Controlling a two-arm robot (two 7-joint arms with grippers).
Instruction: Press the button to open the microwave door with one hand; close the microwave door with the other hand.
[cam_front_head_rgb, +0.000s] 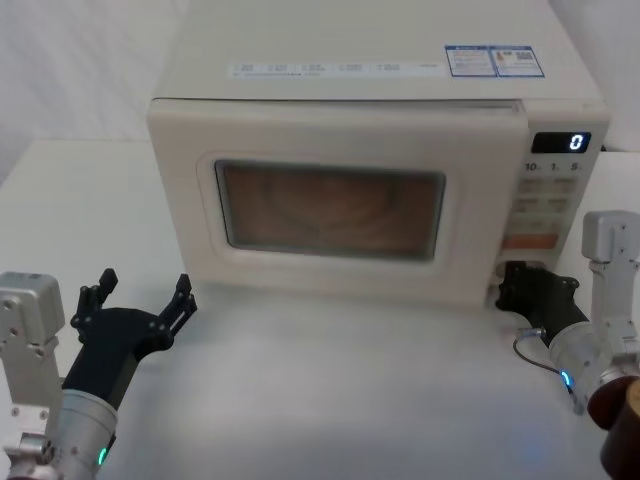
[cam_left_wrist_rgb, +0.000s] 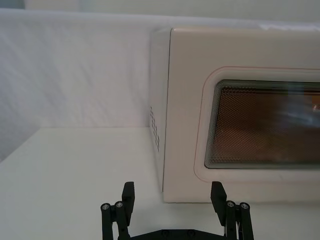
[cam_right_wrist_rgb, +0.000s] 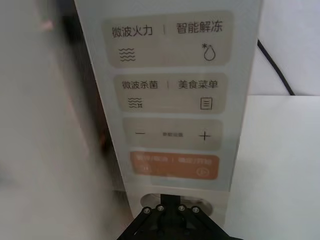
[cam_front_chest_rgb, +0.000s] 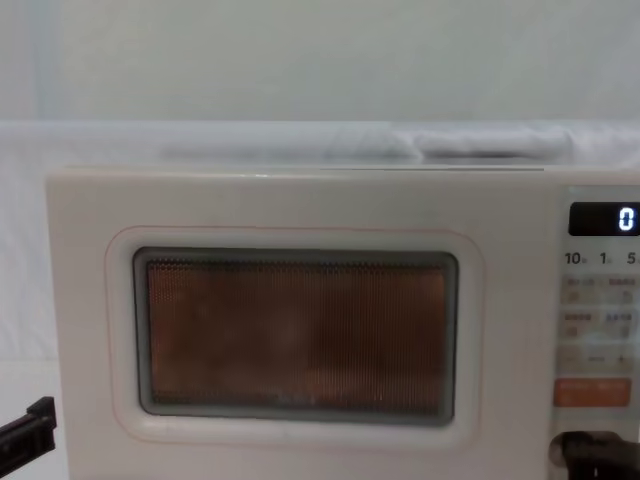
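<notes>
Cream microwave door (cam_front_head_rgb: 330, 205) faces robot, long axis horizontal, left tool (cam_front_head_rgb: 140, 298) spread empty, right tool (cam_front_head_rgb: 520, 285) at button, shut.

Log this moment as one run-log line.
right gripper: at the button, below orange key | left gripper: open, hovering by door's left edge | microwave door: slightly ajar | display: 0

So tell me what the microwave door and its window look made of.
The microwave door looks like smooth cream plastic with a soft sheen. Its window seems glass or clear plastic over a fine metal mesh, its grid visible in the left wrist view.
</notes>
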